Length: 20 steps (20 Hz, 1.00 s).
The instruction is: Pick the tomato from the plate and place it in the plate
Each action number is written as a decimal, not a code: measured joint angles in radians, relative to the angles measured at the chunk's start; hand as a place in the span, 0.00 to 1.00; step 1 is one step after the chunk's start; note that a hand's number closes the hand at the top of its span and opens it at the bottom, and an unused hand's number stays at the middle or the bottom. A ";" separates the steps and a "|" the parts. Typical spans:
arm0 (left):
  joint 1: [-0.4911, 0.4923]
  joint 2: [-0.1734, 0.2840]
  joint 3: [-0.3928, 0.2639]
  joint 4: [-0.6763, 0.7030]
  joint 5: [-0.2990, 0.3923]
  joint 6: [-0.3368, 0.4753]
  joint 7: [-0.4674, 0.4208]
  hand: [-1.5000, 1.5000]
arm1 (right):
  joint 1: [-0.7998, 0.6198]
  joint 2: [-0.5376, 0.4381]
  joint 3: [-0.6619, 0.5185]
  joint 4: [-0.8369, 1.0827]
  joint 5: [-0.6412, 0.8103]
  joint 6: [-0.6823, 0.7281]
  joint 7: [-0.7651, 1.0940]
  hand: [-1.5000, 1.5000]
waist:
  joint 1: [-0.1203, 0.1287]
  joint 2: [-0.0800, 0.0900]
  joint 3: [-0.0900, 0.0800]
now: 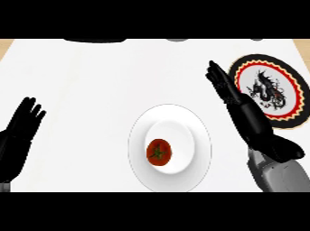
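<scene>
Head view: tomato (159,152) sitting in white plate (170,145), low on plate's inner well, untouched. Patterned plate (273,92) up and right of white plate, holding nothing. Right hand (241,106) between both plates, fingers straight and pressed together, clear of tomato. Left hand (14,135) resting well left of white plate, fingers straight, slightly spread. Step judged: reach not begun. Next: right hand over tomato, fingers curling round, carry to patterned plate.

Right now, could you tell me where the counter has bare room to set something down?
The widest free patch lies between the left hand and the white plate, running up to the far edge. It is crowded on the right, where the right hand stands between that plate and the patterned plate.
</scene>
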<state>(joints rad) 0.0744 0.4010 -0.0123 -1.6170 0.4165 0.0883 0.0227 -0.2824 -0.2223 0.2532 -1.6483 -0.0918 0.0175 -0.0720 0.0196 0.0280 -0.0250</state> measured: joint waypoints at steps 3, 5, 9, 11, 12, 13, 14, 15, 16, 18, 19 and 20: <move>-0.021 -0.025 -0.029 0.042 -0.062 0.051 0.012 0.50 | 0.029 0.073 0.059 -0.021 0.066 -0.081 0.016 1.00 | -0.015 -0.015 0.013; -0.021 -0.030 -0.058 0.054 -0.119 0.094 0.033 0.50 | 0.059 0.129 0.108 -0.047 0.124 -0.174 0.029 1.00 | -0.023 -0.022 0.018; -0.013 -0.021 -0.073 0.090 -0.163 0.127 0.066 0.50 | 0.068 -0.008 0.133 -0.009 0.362 -0.281 0.045 1.00 | -0.068 -0.042 0.002; -0.006 -0.021 -0.078 0.101 -0.173 0.139 0.079 0.50 | 0.076 -0.068 0.130 0.017 0.509 -0.350 0.061 1.00 | -0.086 -0.046 0.004; -0.008 -0.027 -0.084 0.107 -0.181 0.147 0.086 0.50 | 0.100 -0.046 0.142 0.020 0.565 -0.414 0.066 1.00 | -0.089 -0.045 0.008; -0.007 -0.032 -0.093 0.109 -0.190 0.155 0.091 0.50 | 0.136 -0.009 0.150 0.018 0.594 -0.482 0.058 1.00 | -0.088 -0.043 0.013; -0.011 -0.034 -0.095 0.113 -0.191 0.157 0.098 0.50 | 0.171 0.038 0.154 0.020 0.595 -0.544 0.041 0.00 | -0.086 -0.039 0.017; -0.013 -0.041 -0.103 0.117 -0.195 0.160 0.098 0.50 | 0.196 0.077 0.169 0.016 0.568 -0.594 0.014 0.00 | -0.078 -0.035 0.021; -0.017 -0.050 -0.112 0.122 -0.203 0.165 0.100 0.50 | 0.219 0.108 0.197 0.008 0.540 -0.640 -0.021 0.00 | -0.071 -0.032 0.024; -0.043 -0.062 -0.128 0.129 -0.219 0.178 0.117 0.50 | 0.276 0.152 0.270 0.020 0.500 -0.705 -0.131 0.00 | -0.057 -0.029 0.027; -0.055 -0.067 -0.139 0.131 -0.232 0.185 0.126 0.50 | 0.302 0.167 0.304 0.044 0.488 -0.727 -0.194 0.00 | -0.050 -0.028 0.028; -0.071 -0.076 -0.147 0.141 -0.242 0.190 0.133 0.50 | 0.318 0.179 0.332 0.078 0.497 -0.742 -0.236 0.00 | -0.045 -0.028 0.027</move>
<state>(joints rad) 0.0033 0.3253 -0.1592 -1.4755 0.1741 0.2779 0.1553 0.0360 -0.0438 0.5856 -1.5700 0.4047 -0.7250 -0.3081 -0.0251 0.0004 0.0023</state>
